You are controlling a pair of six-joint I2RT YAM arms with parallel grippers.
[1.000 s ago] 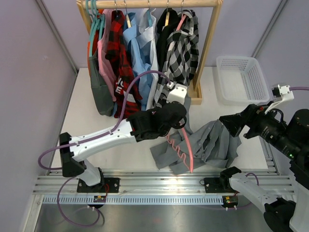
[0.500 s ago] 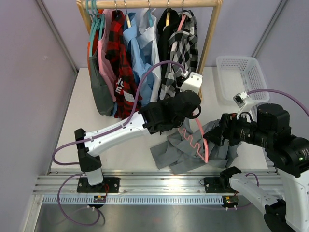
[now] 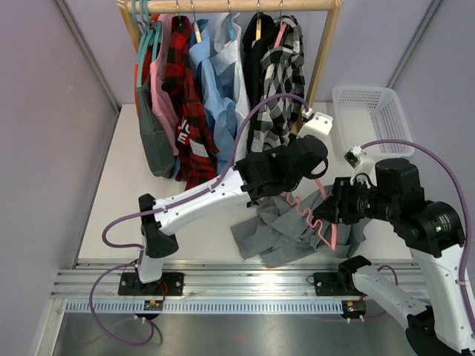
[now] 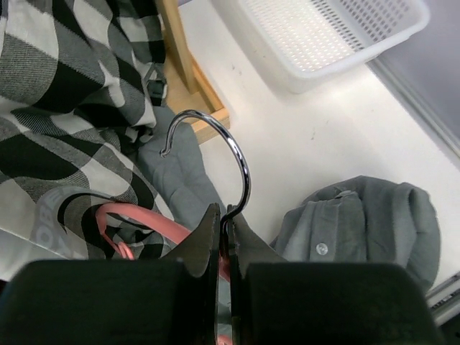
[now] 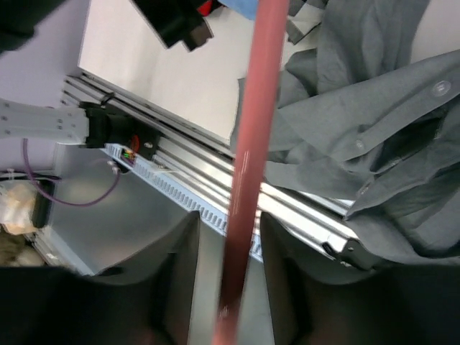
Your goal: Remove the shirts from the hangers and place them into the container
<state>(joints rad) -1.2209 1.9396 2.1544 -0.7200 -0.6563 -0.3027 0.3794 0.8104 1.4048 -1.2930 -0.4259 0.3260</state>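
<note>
Left gripper [image 4: 224, 215] is clamped shut on the base of the metal hook [image 4: 241, 154] of a pink hanger [image 3: 326, 222]. Hook curves up and away from the fingers in the left wrist view. Hanger slants from the left gripper down toward the front edge of the tabletop [image 3: 119, 185], wavy edge showing, over the grey shirt [image 3: 271, 236].

Right gripper [image 5: 228, 215] straddles one arm of the hanger. Jaws stand partly open, one finger [image 5: 287, 273] on each side of the pink bar. A gap shows on both sides, narrower on one, so no grip on it. From above, the right gripper sits near the hanger's lower end, above the right part of the shirt.

Grey shirt lies crumpled on the tabletop near the front edge, right of centre, buttons and placket visible. Part of it bunches under the right arm. Cannot tell whether the hanger's other arm is inside the cloth.

White basket [image 3: 361, 90] stands at the back right corner of the tabletop, well apart from the shirt and just right of the rail [image 3: 223, 6] post. Wooden rail runs along the back edge. Hung shirts [image 3: 215, 96] crowd it: dark grey and pink at the left end, then red check, light blue, white, black, and black-and-white check nearest the basket. Teal hangers [image 3: 145, 30] bunch at the rail's left end. Left arm reaches across the tabletop from front left, its wrist just in front of the check shirt.
</note>
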